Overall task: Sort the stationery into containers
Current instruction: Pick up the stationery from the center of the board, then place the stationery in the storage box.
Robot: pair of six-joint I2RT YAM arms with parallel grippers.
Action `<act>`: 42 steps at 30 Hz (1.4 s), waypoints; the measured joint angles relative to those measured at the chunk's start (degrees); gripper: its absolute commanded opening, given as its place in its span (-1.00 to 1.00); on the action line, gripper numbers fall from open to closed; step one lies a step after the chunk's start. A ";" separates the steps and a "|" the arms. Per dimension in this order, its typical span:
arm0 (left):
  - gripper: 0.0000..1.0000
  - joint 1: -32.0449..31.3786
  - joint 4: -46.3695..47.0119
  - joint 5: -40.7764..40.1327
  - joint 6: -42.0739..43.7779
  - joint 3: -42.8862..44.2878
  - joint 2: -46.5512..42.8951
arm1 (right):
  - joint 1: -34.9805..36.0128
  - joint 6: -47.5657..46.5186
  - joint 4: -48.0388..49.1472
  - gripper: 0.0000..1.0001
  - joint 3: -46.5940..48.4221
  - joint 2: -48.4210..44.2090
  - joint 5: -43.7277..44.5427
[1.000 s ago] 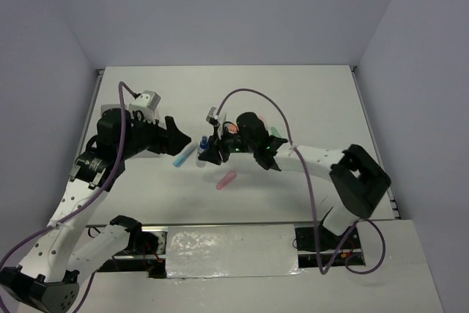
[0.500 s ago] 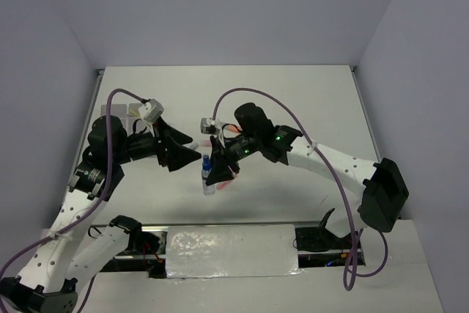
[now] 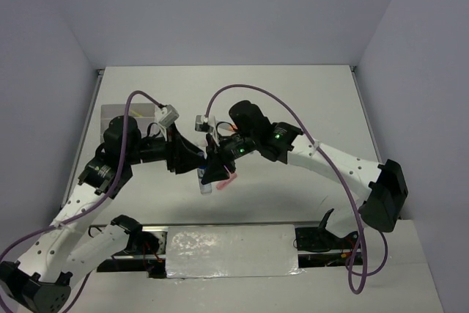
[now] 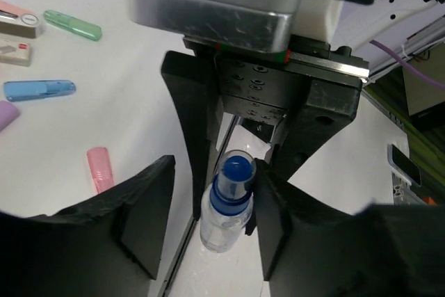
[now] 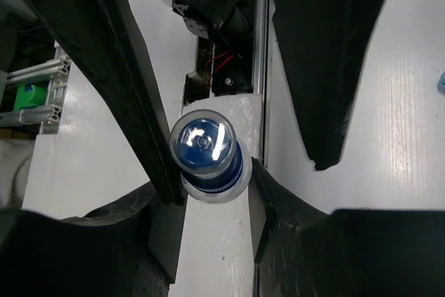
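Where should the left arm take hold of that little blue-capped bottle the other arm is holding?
Probably by the free cap end of the blue-capped bottle: the right gripper pinches it by the clear body. Bring the left gripper in from opposite that grip, its jaws flanking the cap.

Robotics laboratory: enclosed bench-top test cell.
A left arm point(image 3: 88, 196) and a right arm point(image 3: 337, 163), white links with black joints, are mounted at the near edge of a white table point(image 3: 315, 93). Plain grey partition walls point(image 3: 220, 5) box it in on three sides. Purple cable point(image 3: 253, 91) loops in the open. Slotted aluminium framing point(image 5: 35, 78) and exposed wiring point(image 5: 221, 59) lie beside the table edge, possibly control electronics; the view there is cramped.
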 measured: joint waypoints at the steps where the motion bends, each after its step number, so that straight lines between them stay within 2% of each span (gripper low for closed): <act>1: 0.09 -0.68 -0.13 -0.26 0.04 0.00 0.24 | 0.00 0.24 -0.52 -1.00 0.09 0.00 0.39; 3: -0.06 -1.79 -0.72 -0.72 0.04 0.00 0.55 | 0.02 0.55 -1.38 -1.00 0.46 0.07 1.18; 4: -0.30 -2.23 -0.87 -0.96 -0.02 0.00 0.55 | 0.02 0.66 -1.81 -1.00 0.79 0.15 1.68; 6: -0.51 -2.75 -1.03 -1.42 0.22 0.15 0.44 | 0.04 0.83 -2.73 -1.00 1.42 0.59 2.62; 8: -0.90 -2.91 -1.44 -1.95 0.52 0.24 0.44 | 0.13 0.79 -3.63 -1.00 2.23 1.18 3.15; 9: -1.00 -2.91 -1.68 -2.16 0.63 0.31 0.48 | 0.15 0.76 -3.89 -1.00 2.47 1.40 3.37; 11: -1.00 -2.91 -2.60 -3.02 1.09 0.66 0.55 | 0.17 0.63 -4.17 -0.94 2.67 1.64 3.56; 12: -1.00 -2.93 -3.13 -3.58 1.14 0.81 0.55 | 0.17 0.50 -4.17 -0.36 2.67 1.66 3.58; 13: -1.00 -3.08 -3.80 -4.33 1.11 1.36 0.66 | 0.17 0.46 -4.09 0.51 2.67 1.66 3.63; 14: -1.00 -3.28 -4.28 -5.53 1.11 1.75 0.70 | 0.15 0.79 -3.93 0.98 2.62 1.66 3.69; 20: -1.00 -3.34 -9.81 -22.97 -0.33 5.81 1.66 | -2.60 1.51 0.87 0.99 -2.12 -0.76 3.52; 22: -1.00 -3.37 -12.50 -32.41 -1.03 8.33 2.56 | -5.70 3.17 3.02 0.99 -6.10 -2.95 5.86; 27: -1.00 -2.60 -17.68 -64.02 -7.48 13.97 8.13 | -13.29 7.10 5.60 0.99 -14.21 -9.66 14.78; 29: -1.00 -0.35 -19.15 -75.95 -11.17 15.28 11.72 | -13.79 8.17 6.16 0.99 -16.87 -13.60 18.56; 33: -1.00 7.41 -20.24 -91.36 -16.74 18.05 18.49 | -13.70 9.99 8.59 0.99 -20.76 -20.39 21.18; 37: -1.00 15.61 -18.99 -101.42 -20.06 23.10 25.49 | -13.70 13.05 13.27 0.99 -26.47 -25.62 21.24; 42: -1.00 18.99 -11.17 -107.06 -18.14 23.82 28.83 | -13.60 15.17 15.04 0.99 -31.12 -27.23 20.28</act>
